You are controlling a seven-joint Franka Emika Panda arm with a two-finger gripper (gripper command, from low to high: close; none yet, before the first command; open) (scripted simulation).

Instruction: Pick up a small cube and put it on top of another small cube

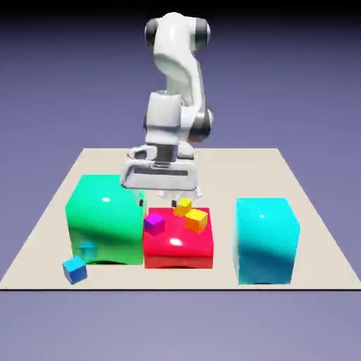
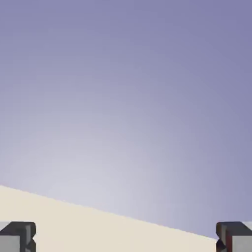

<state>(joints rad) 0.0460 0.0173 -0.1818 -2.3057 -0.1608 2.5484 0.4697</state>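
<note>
While the gripper (image 1: 161, 189) hangs spread and empty behind the blocks, the approach to the blue cube (image 1: 74, 269) is not yet begun.

Because the hand view shows only bare table (image 2: 74, 226) and backdrop between the two fingertips (image 2: 17, 236), wide apart with nothing held, I judge this the reaching step: the hand must come forward past the green block (image 1: 104, 218), drop low near the table's front edge toward the exterior view's left corner, and straddle the blue cube squarely before closing. That cube is tiny, plain, bright blue, sitting slightly turned on the table just in front of the green block, apart from the purple cube (image 1: 154, 224), which rests on the red block (image 1: 178, 245) beside two yellow-orange cubes (image 1: 191, 215).
</note>
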